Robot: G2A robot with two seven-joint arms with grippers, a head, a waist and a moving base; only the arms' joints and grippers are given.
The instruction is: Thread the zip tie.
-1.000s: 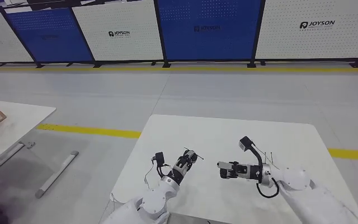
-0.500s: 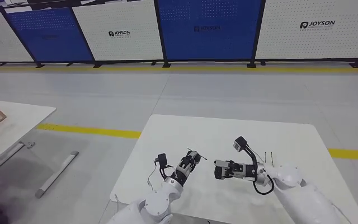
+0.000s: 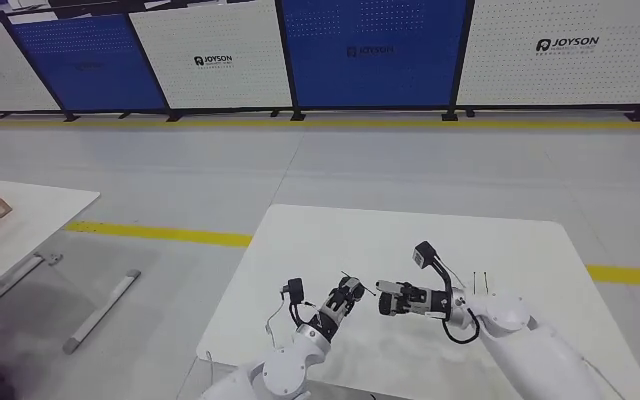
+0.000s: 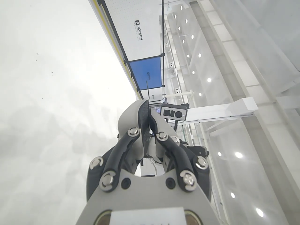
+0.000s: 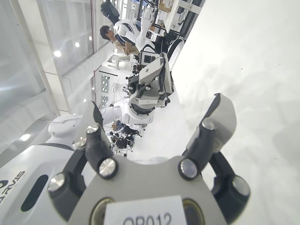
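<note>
In the top view, the left gripper (image 3: 351, 292) hung well above the white table (image 3: 400, 230), pinching the zip tie (image 3: 344, 275), a thin dark strip that stuck out on both sides of the fingers. The right gripper (image 3: 384, 298) faced it from close by, apart from it, with one end of the strip pointing its way. Two more thin dark strips (image 3: 486, 281) lay on the table behind the right arm, too small to identify with certainty. In the left wrist view, the left gripper's jaws were pressed together on the zip tie (image 4: 147, 91), whose slim end stood up straight past the fingertips (image 4: 143, 108). No loop or bend showed in it, and whether this end was the head or the tail could not be told. In the right wrist view, the right gripper (image 5: 155, 101) had its jaws spread wide with nothing between them, and the left gripper (image 5: 152, 80) sat straight ahead in the gap. The tie itself was too thin to pick out with certainty there. Judged from all this, the pick-up was done and the two grippers had been brought together, but the threading had not begun. The free end had yet to be taken by the right gripper, bent round and fed through the tie's head
</note>
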